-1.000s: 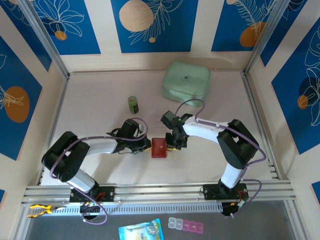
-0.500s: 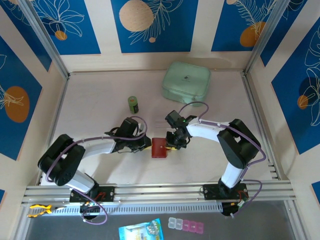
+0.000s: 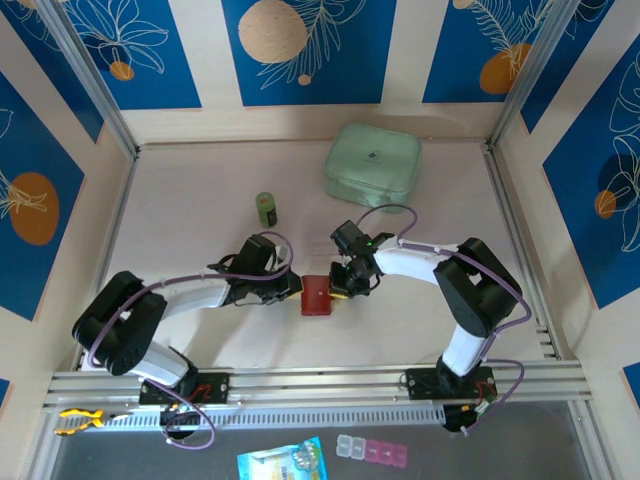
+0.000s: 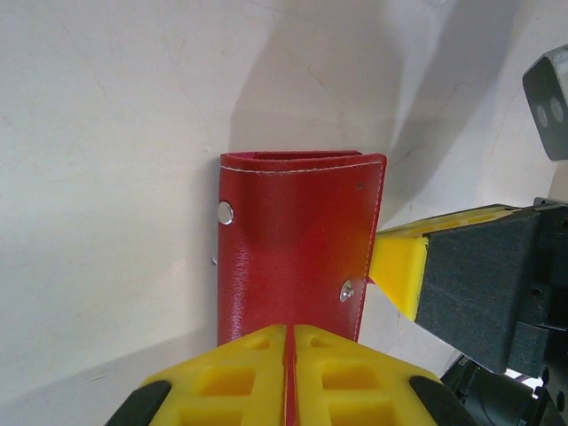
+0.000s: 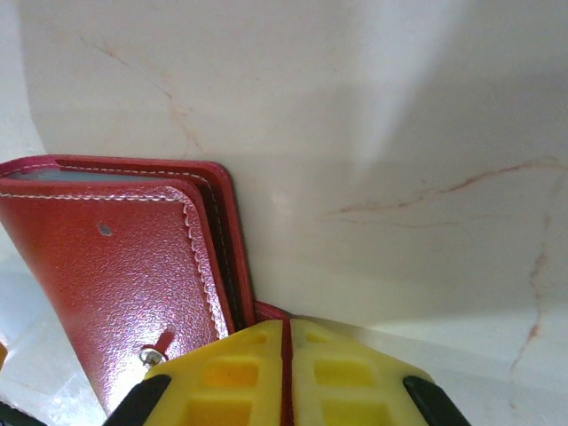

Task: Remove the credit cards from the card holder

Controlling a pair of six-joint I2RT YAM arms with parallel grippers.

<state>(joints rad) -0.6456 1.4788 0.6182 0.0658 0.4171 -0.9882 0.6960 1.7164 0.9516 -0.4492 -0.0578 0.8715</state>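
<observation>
The card holder (image 3: 317,296) is a small flat red wallet lying on the pale table between my two grippers. In the left wrist view the card holder (image 4: 297,240) shows its closed cover with two metal snaps, and my left gripper (image 4: 290,330) is shut on its near edge, a red sliver between the yellow fingers. My right gripper (image 5: 286,324) is shut on a thin red flap at the corner of the card holder (image 5: 124,275). From above, the left gripper (image 3: 296,288) and right gripper (image 3: 341,289) flank it. The credit cards are hidden.
A large mint-green case (image 3: 372,163) lies at the back right of the table. A small green canister (image 3: 266,208) stands behind the left arm. Metal frame rails (image 3: 320,382) run along the near edge, and walls close in the sides.
My right gripper has closed onto the card holder's red flap. The left gripper has kept its hold and both arms have barely shifted.
</observation>
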